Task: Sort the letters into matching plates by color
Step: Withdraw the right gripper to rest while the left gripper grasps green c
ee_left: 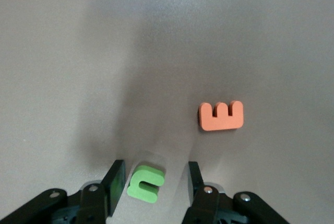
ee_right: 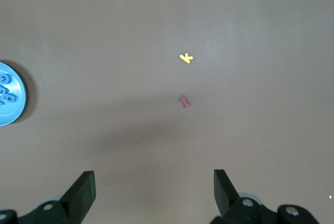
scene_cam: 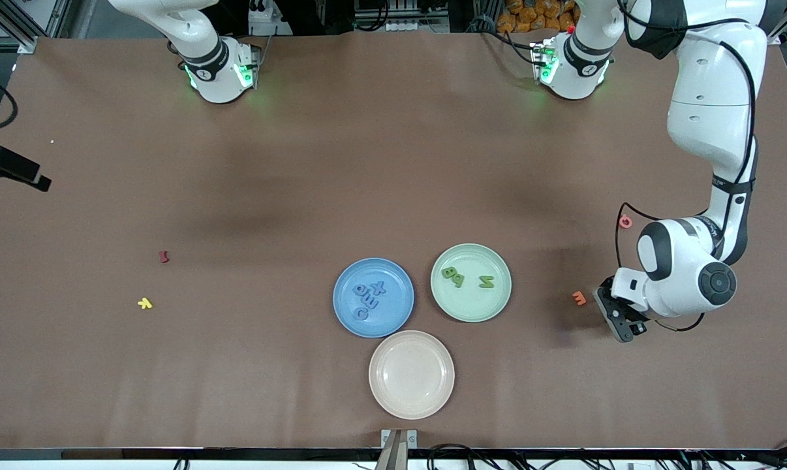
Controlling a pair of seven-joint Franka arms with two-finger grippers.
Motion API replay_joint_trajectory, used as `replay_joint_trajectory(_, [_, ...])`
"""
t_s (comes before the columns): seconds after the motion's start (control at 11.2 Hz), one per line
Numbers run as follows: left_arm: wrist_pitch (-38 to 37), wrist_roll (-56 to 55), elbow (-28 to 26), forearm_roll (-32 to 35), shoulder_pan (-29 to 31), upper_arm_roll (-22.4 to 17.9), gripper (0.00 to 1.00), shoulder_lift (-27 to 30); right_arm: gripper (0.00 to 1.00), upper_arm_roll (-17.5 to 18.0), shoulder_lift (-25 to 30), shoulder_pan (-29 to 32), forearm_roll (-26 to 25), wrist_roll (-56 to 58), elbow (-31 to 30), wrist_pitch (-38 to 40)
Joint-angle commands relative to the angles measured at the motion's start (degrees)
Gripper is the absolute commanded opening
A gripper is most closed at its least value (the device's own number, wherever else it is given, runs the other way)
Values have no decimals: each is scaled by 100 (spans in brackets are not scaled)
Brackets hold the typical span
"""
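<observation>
Left wrist view: left gripper (ee_left: 151, 187) spread around green letter (ee_left: 145, 183), probably last for mint plate (scene_cam: 471, 251); right gripper (ee_right: 154, 190) open, moving high over the table.

Both arms are glossy white with rounded shells and dark grey joint bands. Green lights glow at the two bases along the top of the front view. The left arm, at the right edge, carries a thin black cable down its length and a dark round cap near its wrist. Gripper fingers are black, with small silver screws.
</observation>
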State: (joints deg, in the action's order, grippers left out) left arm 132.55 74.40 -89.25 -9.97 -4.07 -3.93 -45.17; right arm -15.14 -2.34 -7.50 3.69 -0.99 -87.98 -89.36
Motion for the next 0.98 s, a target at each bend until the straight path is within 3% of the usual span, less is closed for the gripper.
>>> replay_joint_trajectory(0.0, [-98, 312, 48, 136, 29, -29, 55, -1, 100, 20, 120, -226, -229, -366, -9, -3])
replay_joint_trajectory(0.09, [-98, 356, 48, 144, 38, -29, 52, -10, 100, 20, 102, -217, -220, -375, 131, 67])
replay_joint_trajectory(0.36, [-98, 462, 48, 136, 46, -38, 14, -10, 100, 20, 76, -208, -185, -358, 370, 173])
replay_joint_trajectory(0.53, [-98, 462, 48, 136, 46, -29, 0, -10, 100, 20, 76, -208, -202, -375, 370, 208])
replay_joint_trajectory(0.89, [-98, 226, 48, 39, 29, 6, 0, 77, 100, 11, 67, -208, -211, -375, 370, 217])
